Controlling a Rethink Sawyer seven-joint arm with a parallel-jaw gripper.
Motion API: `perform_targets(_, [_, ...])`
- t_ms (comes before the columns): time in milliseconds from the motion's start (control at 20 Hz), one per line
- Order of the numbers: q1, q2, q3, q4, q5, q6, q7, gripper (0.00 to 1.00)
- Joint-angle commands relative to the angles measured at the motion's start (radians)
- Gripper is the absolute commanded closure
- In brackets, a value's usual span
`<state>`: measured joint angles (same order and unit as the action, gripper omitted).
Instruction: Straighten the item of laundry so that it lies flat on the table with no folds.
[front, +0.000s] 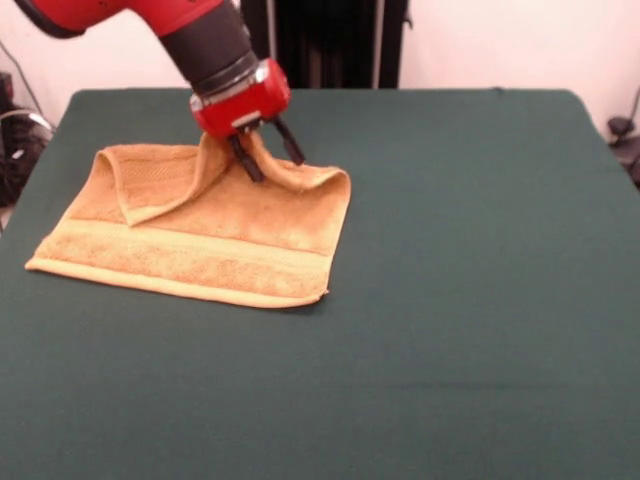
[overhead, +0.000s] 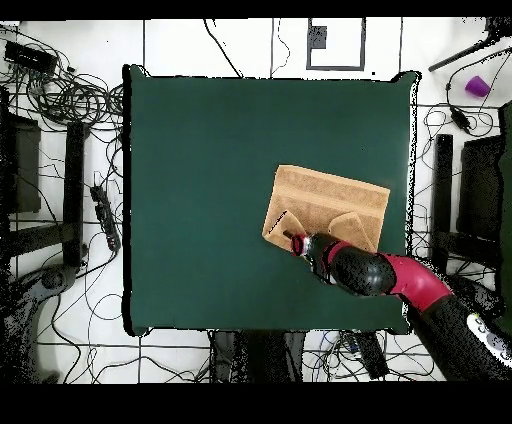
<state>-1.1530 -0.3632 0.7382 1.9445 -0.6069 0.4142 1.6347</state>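
Your gripper is open at the towel's folded far edge; the flap lies toward the robot's side of the table.

white tiled floor, tangled cables

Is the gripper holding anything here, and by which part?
No. The gripper is open at the towel's far edge, which is lifted and folded over toward the front.

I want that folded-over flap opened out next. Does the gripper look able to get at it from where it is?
Probably yes. The gripper is down at the towel, its fingers open at a raised ridge of cloth at the far edge. The folded flap lies right beside it, uncovered, with nothing on the table between.
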Motion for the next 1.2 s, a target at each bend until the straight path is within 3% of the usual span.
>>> perform_targets(50, [0.012, 0.000, 0.037, 0.197, -0.002, -0.081, 0.081, 0.00])
perform_targets(650, [0.030, -0.028, 0.042, 0.277, 0.036, -0.156, 0.120, 0.00])
perform_targets(1000, [-0.008, -0.134, 0.098, 0.404, 0.096, -0.171, 0.146, 0.00])
perform_targets(1200, [-0.072, -0.206, 0.154, 0.499, 0.128, -0.184, 0.135, 0.00])
